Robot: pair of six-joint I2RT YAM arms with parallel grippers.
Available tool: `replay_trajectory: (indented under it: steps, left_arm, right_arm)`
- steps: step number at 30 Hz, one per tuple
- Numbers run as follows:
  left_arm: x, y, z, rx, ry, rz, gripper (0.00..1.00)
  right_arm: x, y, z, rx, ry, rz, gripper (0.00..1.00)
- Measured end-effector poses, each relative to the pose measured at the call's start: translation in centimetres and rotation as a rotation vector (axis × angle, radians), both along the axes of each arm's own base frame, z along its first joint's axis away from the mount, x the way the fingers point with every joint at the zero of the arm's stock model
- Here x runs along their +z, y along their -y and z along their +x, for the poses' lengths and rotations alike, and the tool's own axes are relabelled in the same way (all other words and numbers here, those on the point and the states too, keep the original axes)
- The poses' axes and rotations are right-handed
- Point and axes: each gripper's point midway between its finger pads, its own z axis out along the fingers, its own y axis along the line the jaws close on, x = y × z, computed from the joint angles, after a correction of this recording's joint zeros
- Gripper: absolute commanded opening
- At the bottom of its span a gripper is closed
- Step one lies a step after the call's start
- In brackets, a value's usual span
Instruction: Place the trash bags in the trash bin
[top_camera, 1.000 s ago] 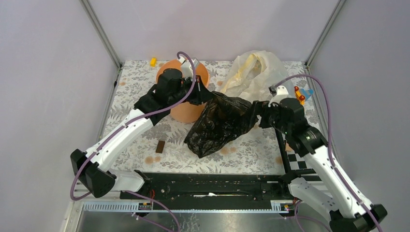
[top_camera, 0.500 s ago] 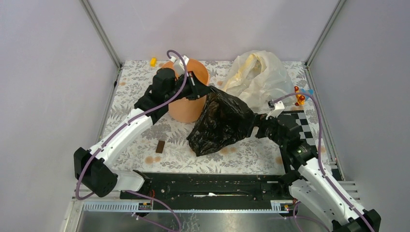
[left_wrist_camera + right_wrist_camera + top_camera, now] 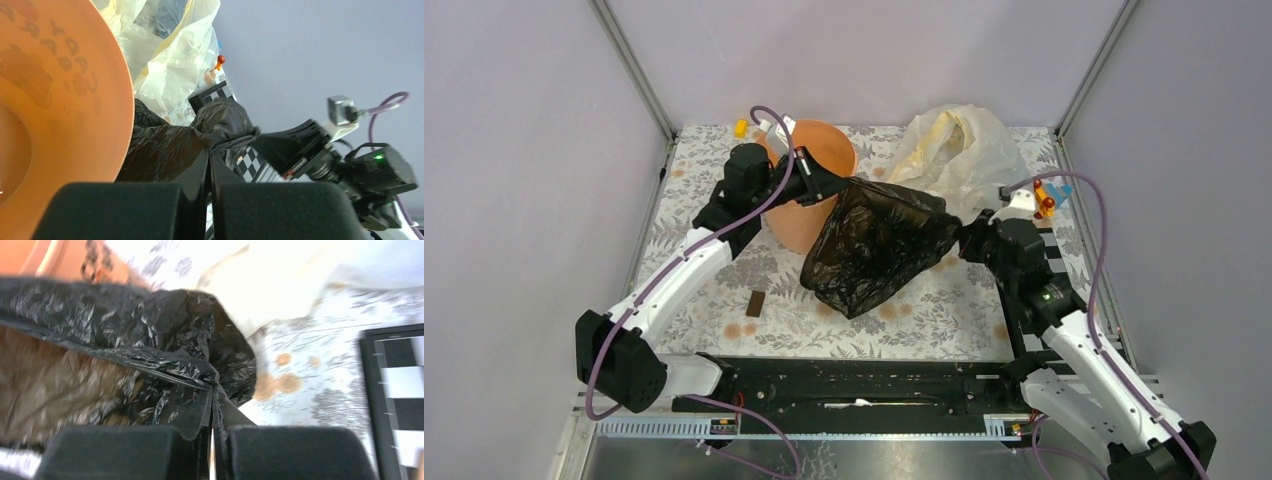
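Observation:
The black trash bag (image 3: 872, 250) hangs stretched between both grippers above the floral table, beside the peach-orange trash bin (image 3: 812, 190). My left gripper (image 3: 849, 185) is shut on the bag's upper left edge, next to the bin's rim. In the left wrist view the bag (image 3: 165, 150) is pinched at the closed fingertips of the left gripper (image 3: 209, 151), with the bin wall (image 3: 60, 95) at left. My right gripper (image 3: 961, 238) is shut on the bag's right edge. The right wrist view shows the crinkled bag (image 3: 125, 340) clamped by the right gripper (image 3: 215, 387).
A cream-white translucent bag (image 3: 954, 150) lies at the back right. A small brown block (image 3: 755, 303) sits on the table front left. A checkerboard plate (image 3: 1044, 270) lies under the right arm, small coloured toys (image 3: 1049, 195) beside it, and a yellow item (image 3: 741, 127) at the back.
The right gripper has closed on the bag's right edge and moved back. The left gripper, still shut on the bag, has moved left and back along the bin, stretching the bag wider.

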Motion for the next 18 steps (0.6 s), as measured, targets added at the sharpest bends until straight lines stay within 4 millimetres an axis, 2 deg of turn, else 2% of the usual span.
replay_trajectory:
  steps: [2, 4, 6, 7, 8, 9, 14, 16, 18]
  left_arm:
    - [0.0, 0.0, 0.0, -0.004, 0.001, -0.001, 0.0]
    - [0.0, 0.1, -0.3, -0.02, -0.002, -0.003, 0.0]
    - [0.1, 0.7, -0.7, -0.041, -0.001, -0.006, 0.0]
    - [0.1, 1.1, -1.1, -0.054, -0.001, -0.006, 0.0]
    - [0.0, 1.5, -1.3, -0.065, -0.002, -0.005, 0.0]
    - [-0.1, 2.1, -1.5, -0.078, -0.001, -0.005, 0.0]
    - [-1.1, 5.8, -2.6, -0.164, -0.015, 0.002, 0.0]
    - [-1.6, 6.9, -2.5, -0.181, -0.029, 0.01, 0.0]
    - [-1.8, 7.5, -1.7, -0.177, -0.037, 0.015, 0.0]
  right_arm:
    - [2.2, 2.4, 0.8, -0.138, 0.015, -0.044, 0.0]
    - [3.5, 3.8, 1.0, -0.213, 0.029, -0.06, 0.13]
    - [4.4, 5.3, 0.9, -0.29, 0.038, -0.076, 0.33]
    - [4.4, 5.9, 0.8, -0.32, 0.037, -0.086, 0.53]
    - [4.2, 6.4, 0.4, -0.338, 0.028, -0.099, 0.68]
    - [4.0, 6.7, 0.2, -0.348, 0.018, -0.105, 0.73]
    - [3.6, 6.4, -1.0, -0.271, 0.008, -0.14, 0.93]
    - [4.1, 5.6, -1.7, -0.206, 0.029, -0.127, 0.97]
    - [4.9, 5.2, -2.4, -0.155, 0.063, -0.112, 0.93]
